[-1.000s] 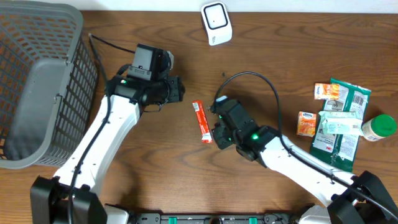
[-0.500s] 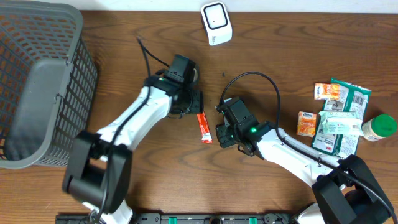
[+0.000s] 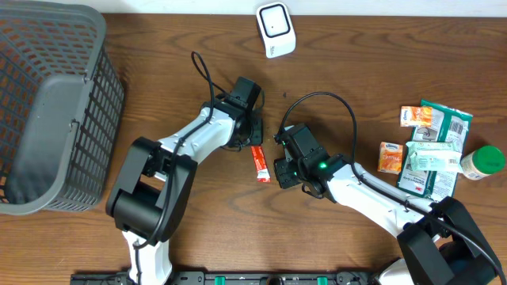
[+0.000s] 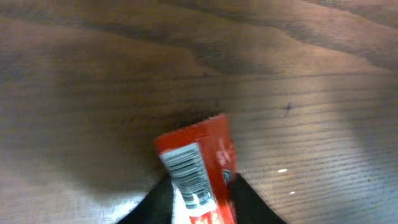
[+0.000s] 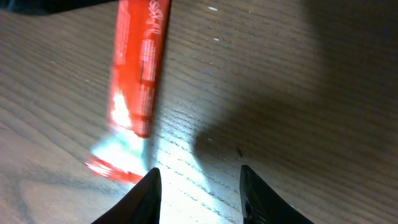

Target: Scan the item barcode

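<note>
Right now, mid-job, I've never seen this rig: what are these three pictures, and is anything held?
Two robot arms work at a wooden table. One picture looks down from above; the other two come from a camera on each wrist. The left end effector is closing on one end of a red packet, barcode facing its camera. The right end effector is open and empty, near the packet's other end. Also in the overhead view: a grey basket, a white scanner, snack packets and a green-lidded bottle.
</note>
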You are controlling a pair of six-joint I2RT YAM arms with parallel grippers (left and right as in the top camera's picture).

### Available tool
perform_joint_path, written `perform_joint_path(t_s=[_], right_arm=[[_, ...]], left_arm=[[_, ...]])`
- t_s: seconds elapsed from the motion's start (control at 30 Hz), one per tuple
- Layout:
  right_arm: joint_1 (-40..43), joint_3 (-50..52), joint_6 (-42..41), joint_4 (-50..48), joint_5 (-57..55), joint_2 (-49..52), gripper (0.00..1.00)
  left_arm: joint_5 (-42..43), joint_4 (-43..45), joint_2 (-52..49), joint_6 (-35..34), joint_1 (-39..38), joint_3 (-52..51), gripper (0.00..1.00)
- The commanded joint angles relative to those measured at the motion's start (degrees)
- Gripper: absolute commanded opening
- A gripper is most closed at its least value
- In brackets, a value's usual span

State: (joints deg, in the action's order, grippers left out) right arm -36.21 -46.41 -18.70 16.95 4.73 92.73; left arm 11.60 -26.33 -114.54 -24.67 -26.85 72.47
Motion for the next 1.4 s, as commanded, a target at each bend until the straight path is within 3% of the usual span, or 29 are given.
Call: perform_joint_path(t_s=[0.0, 0.13, 0.47, 0.77, 1.0, 1.37], right_arm=[[0.94, 0.2, -0.59, 0.04, 1.05, 0.2, 0.36], [0.98, 0.2, -0.57, 0.02, 2.71, 0.2, 0.37], [2.56, 0.2, -0.61, -0.68, 12.7, 0.2, 0.38], [12.41, 0.2, -1.42, -3.54, 36.46, 0.2, 0.42], [13.64, 0.2, -1.99, -14.23, 52.11, 0.2, 0.43], [13.14, 0.2, -5.77, -23.39, 57.96, 0.2, 0.4]], left_arm=[[-0.74, -0.55, -4.74, -0.96, -0.24, -1.01, 0.21], [-0.76, -0.94, -4.98, -0.94, -0.24, -1.01, 0.07], [1.01, -2.08, 2.51, -1.03, 2.75, -0.94, 0.07], [16.74, -3.13, 15.08, -1.68, 7.76, -0.92, 0.07], [17.99, -2.21, 19.21, -4.2, 7.87, -0.92, 0.07], [24.02, -1.42, 19.19, -4.24, 7.87, -0.94, 0.07]])
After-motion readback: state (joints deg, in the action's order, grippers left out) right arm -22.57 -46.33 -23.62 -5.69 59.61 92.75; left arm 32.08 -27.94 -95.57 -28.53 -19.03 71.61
